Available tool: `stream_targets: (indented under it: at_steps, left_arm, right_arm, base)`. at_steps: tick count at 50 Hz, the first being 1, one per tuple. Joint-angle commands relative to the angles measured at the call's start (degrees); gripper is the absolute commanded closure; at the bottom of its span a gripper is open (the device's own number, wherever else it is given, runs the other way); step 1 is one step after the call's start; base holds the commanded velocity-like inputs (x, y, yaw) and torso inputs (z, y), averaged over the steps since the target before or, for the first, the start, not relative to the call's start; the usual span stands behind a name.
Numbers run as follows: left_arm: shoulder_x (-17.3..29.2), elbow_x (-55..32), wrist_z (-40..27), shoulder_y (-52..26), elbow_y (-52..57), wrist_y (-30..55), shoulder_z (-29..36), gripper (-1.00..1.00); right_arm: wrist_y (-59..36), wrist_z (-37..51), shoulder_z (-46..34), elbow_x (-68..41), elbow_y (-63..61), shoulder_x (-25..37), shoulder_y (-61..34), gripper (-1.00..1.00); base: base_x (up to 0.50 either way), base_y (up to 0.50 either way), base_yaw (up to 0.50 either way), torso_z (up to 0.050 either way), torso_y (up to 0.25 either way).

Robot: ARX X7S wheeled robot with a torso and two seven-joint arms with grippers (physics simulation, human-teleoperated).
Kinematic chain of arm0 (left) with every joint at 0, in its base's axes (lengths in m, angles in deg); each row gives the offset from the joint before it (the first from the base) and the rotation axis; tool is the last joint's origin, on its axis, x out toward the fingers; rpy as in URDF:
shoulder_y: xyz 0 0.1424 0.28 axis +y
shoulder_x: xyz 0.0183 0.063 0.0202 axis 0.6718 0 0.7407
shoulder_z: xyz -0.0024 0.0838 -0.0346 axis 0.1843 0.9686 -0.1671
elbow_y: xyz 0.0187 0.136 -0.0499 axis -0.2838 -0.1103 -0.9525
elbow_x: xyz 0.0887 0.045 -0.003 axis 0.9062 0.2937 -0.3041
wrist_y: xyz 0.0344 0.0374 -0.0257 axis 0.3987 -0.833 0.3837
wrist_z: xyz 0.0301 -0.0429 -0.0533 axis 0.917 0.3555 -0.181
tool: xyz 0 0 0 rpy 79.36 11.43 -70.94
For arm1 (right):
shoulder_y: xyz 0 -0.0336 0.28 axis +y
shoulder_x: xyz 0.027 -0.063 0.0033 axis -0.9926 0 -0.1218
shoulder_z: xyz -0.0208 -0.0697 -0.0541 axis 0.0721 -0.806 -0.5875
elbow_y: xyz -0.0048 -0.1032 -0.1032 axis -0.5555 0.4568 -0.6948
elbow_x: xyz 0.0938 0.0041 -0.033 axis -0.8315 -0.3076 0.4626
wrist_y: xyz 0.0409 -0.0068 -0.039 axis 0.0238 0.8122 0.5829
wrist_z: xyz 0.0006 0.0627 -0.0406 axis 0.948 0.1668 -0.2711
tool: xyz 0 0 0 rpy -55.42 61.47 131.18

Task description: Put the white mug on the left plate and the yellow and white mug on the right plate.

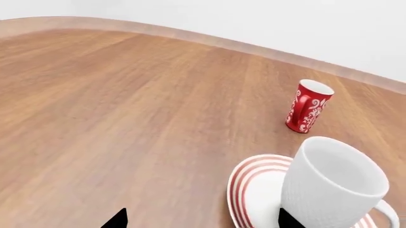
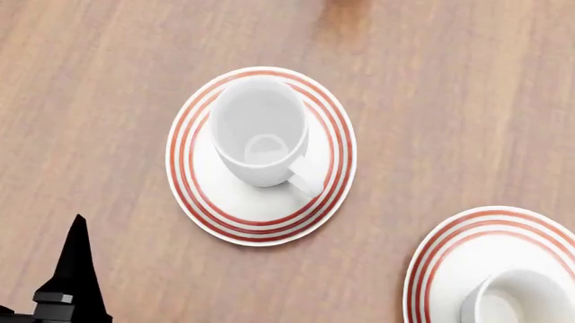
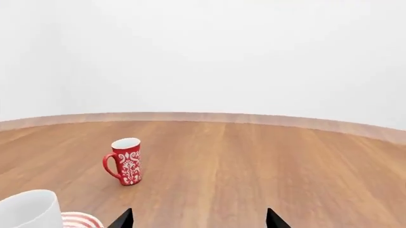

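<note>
The white mug (image 2: 258,129) stands upright on the left plate (image 2: 202,195) in the middle of the head view, handle toward the lower right. A small mug (image 2: 512,303) with a white inside stands on the right plate (image 2: 449,256) at the lower right edge; its outside is hidden from above. My left gripper (image 1: 203,221) is open and empty, and the white mug (image 1: 333,183) and left plate (image 1: 254,185) are beside one fingertip. One black finger (image 2: 74,266) shows in the head view. My right gripper (image 3: 198,219) is open and empty over bare wood.
A red mug with a white floral pattern (image 1: 307,105) stands upright farther back on the wooden table (image 1: 127,118); it also shows in the right wrist view (image 3: 125,161). The table's curved far edge (image 3: 254,118) meets a white wall.
</note>
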Motion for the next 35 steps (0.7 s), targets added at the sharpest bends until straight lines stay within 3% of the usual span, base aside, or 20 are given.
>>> stream_targets:
  at_steps: [1,8,13,18,24,35]
  left_arm:
    - [1.84,-0.93,-1.8,-4.94,4.2,5.24,-0.12,-1.0]
    - [2.62,-5.04,-2.57,-16.49,3.78,13.17,-0.78,-1.0]
    - [0.66,-7.66,1.08,-28.23,-5.66,17.48,0.7,-1.0]
    - [-1.51,-8.15,3.67,-35.87,-14.03,19.73,2.13,-1.0]
    - [-1.76,-10.72,3.17,-42.61,-14.63,24.63,1.91,-1.0]
    - [0.22,-15.49,-0.14,-51.02,-8.53,32.4,0.0,-1.0]
  right_arm:
    - [-15.28,11.43,0.13,-2.35,-6.86,8.37,-9.2,-1.0]
    - [-25.82,16.88,-4.16,-3.21,-2.78,13.25,-21.83,-1.0]
    - [-30.92,17.26,-9.86,-2.81,7.39,13.86,-34.0,-1.0]
    - [-32.62,16.83,-13.18,-1.42,12.74,13.47,-40.35,-1.0]
    - [-34.47,17.5,-14.88,-0.86,12.02,13.8,-42.97,-1.0]
    - [-38.44,21.6,-10.98,-4.57,-2.46,17.57,-38.97,-1.0]
  base:
    - [0.0,0.0,0.0,0.0,0.0]
    - [0.0,0.0,0.0,0.0,0.0]
    - [0.0,0.0,0.0,0.0,0.0]
    - [0.0,0.0,0.0,0.0,0.0]
    - [0.0,0.0,0.0,0.0,0.0]
    - [0.0,0.0,0.0,0.0,0.001]
